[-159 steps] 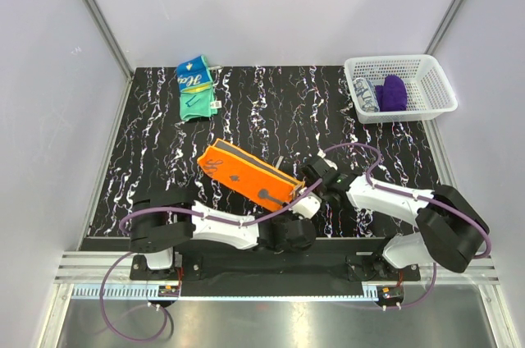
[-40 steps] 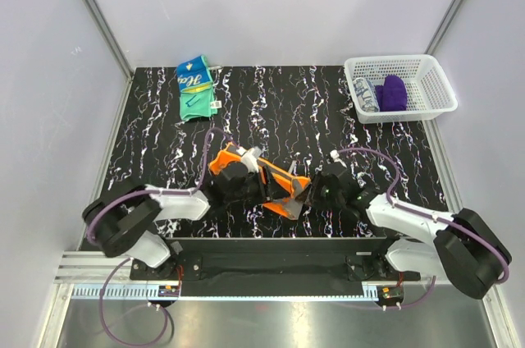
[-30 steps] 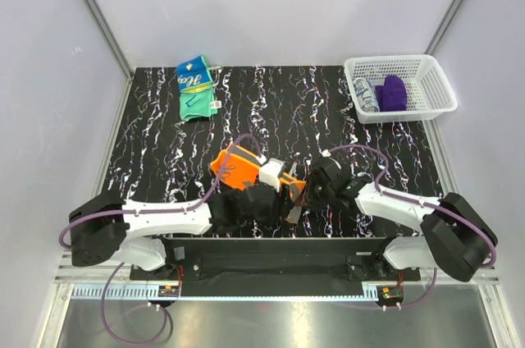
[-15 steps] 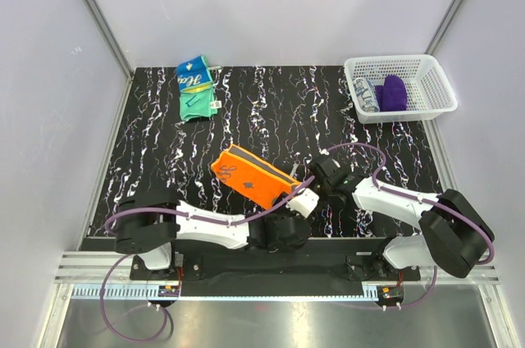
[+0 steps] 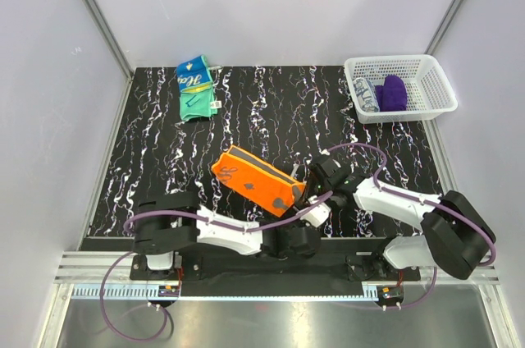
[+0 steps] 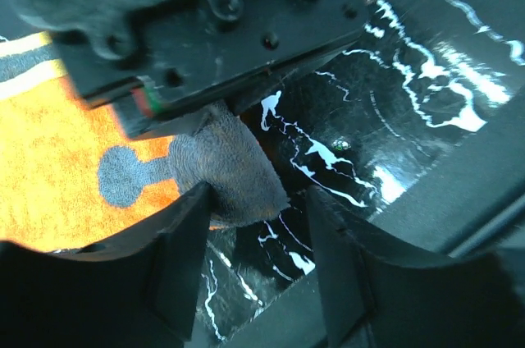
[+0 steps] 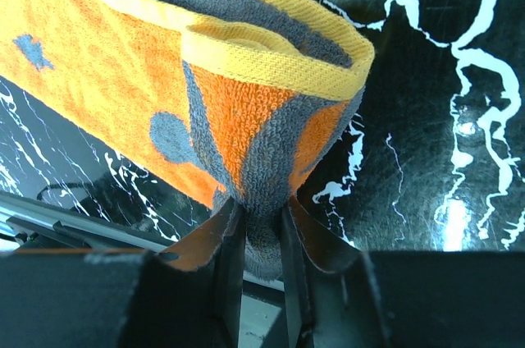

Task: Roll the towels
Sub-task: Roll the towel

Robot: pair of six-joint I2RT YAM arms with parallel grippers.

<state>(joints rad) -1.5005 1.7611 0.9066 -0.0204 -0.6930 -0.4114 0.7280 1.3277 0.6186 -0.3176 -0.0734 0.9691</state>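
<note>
Obs., orange towel (image 5: 254,180): lies mid-table as a long narrow strip, apparently folded lengthwise. Its long axis runs diagonally from far-left to near-right. No roll is formed in it yet.

Right gripper (image 7: 258,221): fingers pressed together on the grey-trimmed corner at the near-right end of the orange towel, with cloth bunched between the pads. The yellow hem loop sits just above the pinch.

Left gripper (image 6: 261,200): fingers spread with nothing clamped. The same grey corner lies just beyond the tips, brushing the left-hand finger, and black marbled table (image 5: 271,110) shows through the gap.

Key relation: both grippers crowd the near-right end, and the whole length of the strip extends away from them toward far-left. Judgement: a roll would have to start at this end and travel up the long axis. The right arm already holds the start; the left is next to it but has no grip.

Teal towel (image 5: 195,85): far-left corner of the table, flat and unrolled, well apart from both arms. The left arm's side is nearer to it.

Count:
- towels on the table: 2 (one orange, one teal)
- white lattice basket (image 5: 394,59): 1, far-right, holding a purple cloth (image 5: 394,92) and a patterned roll (image 5: 369,95)
- arms: 2

Progress estimate: early, neither table towel rolled
</note>
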